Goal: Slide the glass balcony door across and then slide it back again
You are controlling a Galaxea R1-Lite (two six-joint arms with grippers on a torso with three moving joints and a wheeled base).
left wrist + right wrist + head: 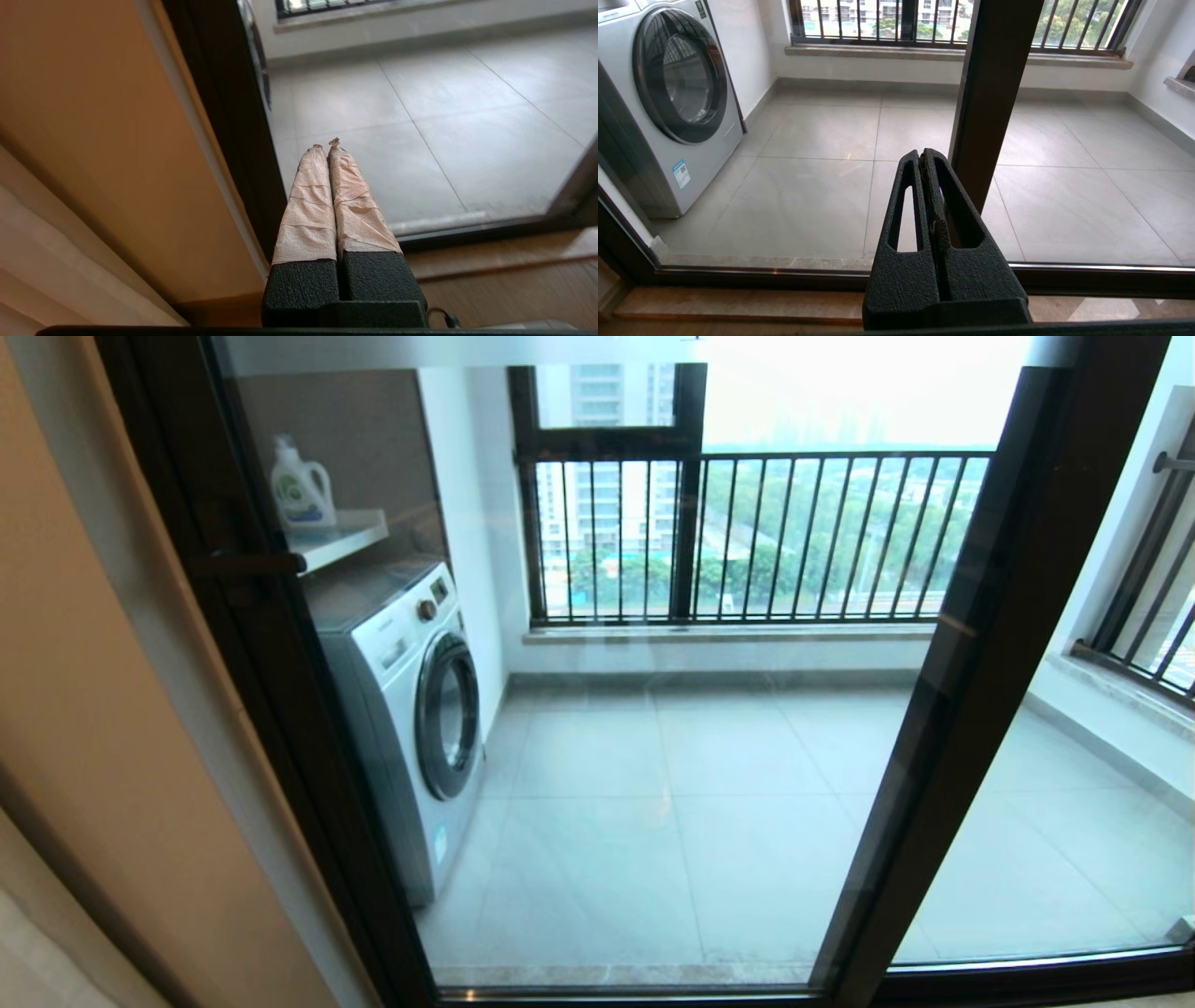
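The glass balcony door (653, 756) fills the head view, a clear panel in a dark brown frame. Its left stile (280, 663) carries a slim dark handle (250, 563) and stands against the tan wall. Its right stile (980, 663) slants down the right side. Neither gripper shows in the head view. In the left wrist view my left gripper (325, 144) is shut and empty, its taped fingers (308, 205) pointing at the glass beside the dark stile (224, 116). My right gripper (922, 156) is shut and empty, low before the glass, next to the brown stile (994, 93).
Behind the glass stand a white washing machine (411, 709), a detergent bottle (301, 490) on a shelf (341, 537), and a window with black railing bars (747, 537). Another dark-framed pane (1074, 821) lies to the right. A wooden sill (738, 303) runs under the door's bottom rail (738, 273).
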